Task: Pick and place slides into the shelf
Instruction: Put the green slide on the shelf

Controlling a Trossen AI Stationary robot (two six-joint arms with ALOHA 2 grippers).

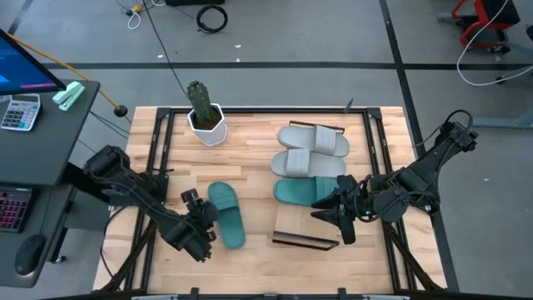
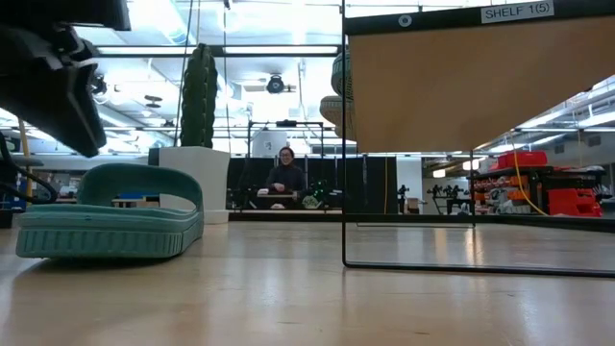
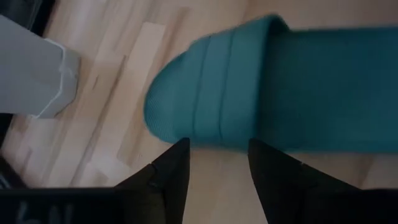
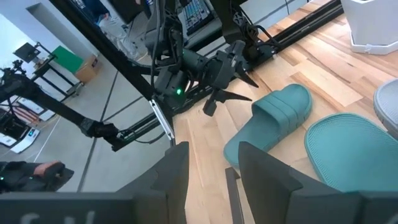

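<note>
The left gripper (image 1: 208, 218) hovered with its fingers (image 3: 174, 174) spread apart and holding nothing, just beside a lone teal slide (image 1: 226, 214) lying flat on the slatted tabletop (image 1: 258, 179). The right gripper (image 1: 329, 208), fingers (image 4: 177, 174) likewise parted and empty, sat at the edge of a second teal slide (image 1: 293, 192), above the shelf (image 1: 305, 227). Two grey slides (image 1: 310, 152) lay side by side beyond that teal one. A potted cactus (image 1: 204, 112) stood near the table's far edge.
</note>
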